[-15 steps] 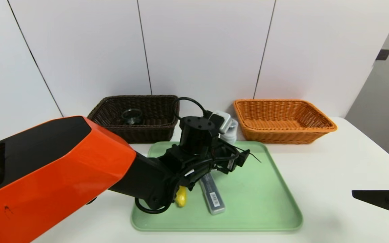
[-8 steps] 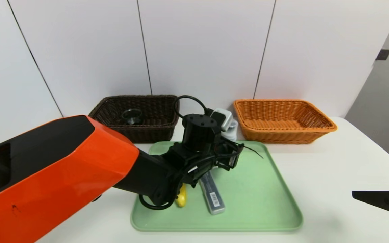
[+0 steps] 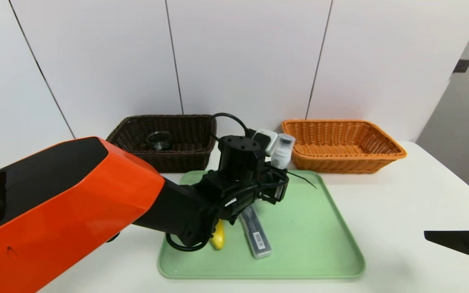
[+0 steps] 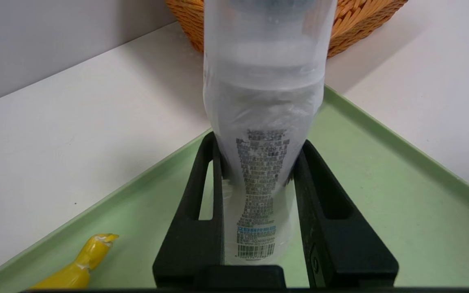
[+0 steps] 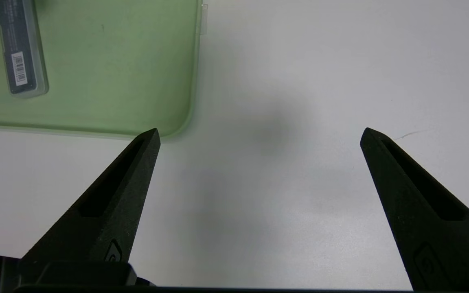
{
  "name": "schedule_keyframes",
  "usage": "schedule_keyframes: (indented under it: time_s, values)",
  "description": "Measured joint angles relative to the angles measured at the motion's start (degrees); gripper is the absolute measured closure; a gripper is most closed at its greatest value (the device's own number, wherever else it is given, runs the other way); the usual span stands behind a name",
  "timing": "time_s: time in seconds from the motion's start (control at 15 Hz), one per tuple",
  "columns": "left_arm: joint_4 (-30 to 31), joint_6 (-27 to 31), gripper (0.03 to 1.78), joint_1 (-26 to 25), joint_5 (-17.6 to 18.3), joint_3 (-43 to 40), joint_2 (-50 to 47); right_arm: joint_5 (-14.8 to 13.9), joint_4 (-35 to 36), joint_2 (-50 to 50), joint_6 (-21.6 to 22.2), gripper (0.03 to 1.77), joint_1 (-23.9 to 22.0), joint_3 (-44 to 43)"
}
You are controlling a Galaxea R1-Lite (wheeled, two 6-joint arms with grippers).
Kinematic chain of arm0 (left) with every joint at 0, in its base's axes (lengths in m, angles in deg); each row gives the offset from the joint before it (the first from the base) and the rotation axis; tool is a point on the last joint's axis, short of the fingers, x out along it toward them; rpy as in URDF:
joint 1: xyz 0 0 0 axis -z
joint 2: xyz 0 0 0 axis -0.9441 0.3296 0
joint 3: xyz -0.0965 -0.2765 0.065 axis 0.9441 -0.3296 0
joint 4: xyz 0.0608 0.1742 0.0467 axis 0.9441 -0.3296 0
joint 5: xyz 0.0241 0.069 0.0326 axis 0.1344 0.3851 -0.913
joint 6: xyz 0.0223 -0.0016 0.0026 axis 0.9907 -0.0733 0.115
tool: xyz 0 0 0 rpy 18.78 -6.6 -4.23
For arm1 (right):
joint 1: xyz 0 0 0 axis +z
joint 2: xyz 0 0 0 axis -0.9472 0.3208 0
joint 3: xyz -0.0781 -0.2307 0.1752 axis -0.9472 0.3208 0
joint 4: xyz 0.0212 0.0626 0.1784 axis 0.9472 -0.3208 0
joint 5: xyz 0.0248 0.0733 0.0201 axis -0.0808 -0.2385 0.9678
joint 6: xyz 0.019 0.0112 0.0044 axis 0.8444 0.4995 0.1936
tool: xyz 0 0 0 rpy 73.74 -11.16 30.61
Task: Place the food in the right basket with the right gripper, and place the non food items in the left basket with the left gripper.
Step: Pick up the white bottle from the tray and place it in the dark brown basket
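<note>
My left gripper [image 4: 258,142] is shut on the white bottle [image 4: 263,122], both fingers pressed against its printed lower half. It holds the bottle [image 3: 282,151] a little above the far edge of the green tray [image 3: 312,236]. The yellow banana [image 3: 218,240] lies on the tray's near left, mostly hidden under my left arm, with its tip [image 4: 75,270] showing. Beside the banana lies the grey case [image 3: 255,234] with its barcode. The glass cup [image 3: 159,140] sits in the dark brown left basket [image 3: 165,117]. The orange right basket [image 3: 340,162] holds nothing. My right gripper [image 5: 259,136] hangs open over bare table.
Both baskets stand against the white wall at the table's back, the tray just in front of them. The orange arm segment [image 3: 55,203] fills the near left of the head view. The right half of the tray is bare green.
The left gripper's jaws have come together on the white bottle, and the bottle has risen a little from the tray's far edge. The right arm has not moved.
</note>
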Motion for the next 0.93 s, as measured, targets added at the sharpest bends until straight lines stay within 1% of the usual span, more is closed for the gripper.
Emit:
schedule_keyframes:
  time_s: [0.27,0.53,0.6,0.73,0.87,0.93]
  values:
    - [-0.4,0.0,1.29,-0.2,0.0,-0.1,-2.0,0.0,0.0,-0.1,0.0,0.10,0.0,0.1]
    - [-4.8,0.1,1.29,-0.4,0.0,0.8,-6.8,0.0,0.0,-0.3,0.0,0.10,0.0,-0.2]
    - [-6.9,0.1,1.29,-0.5,0.0,1.5,-8.4,0.0,0.0,-0.4,0.0,0.10,0.0,-0.3]
    - [-13.0,0.1,1.29,-1.5,-0.6,4.4,-11.4,0.0,0.0,-0.7,0.0,0.10,0.0,-0.4]
    - [-20.6,0.0,1.29,-3.3,-2.7,8.8,-13.8,0.0,-0.1,-1.0,-0.1,0.10,0.0,-0.5]
    - [-24.8,-0.1,1.29,-4.4,-4.4,11.7,-14.8,0.0,-0.1,-1.1,-0.1,0.10,0.0,-0.5]
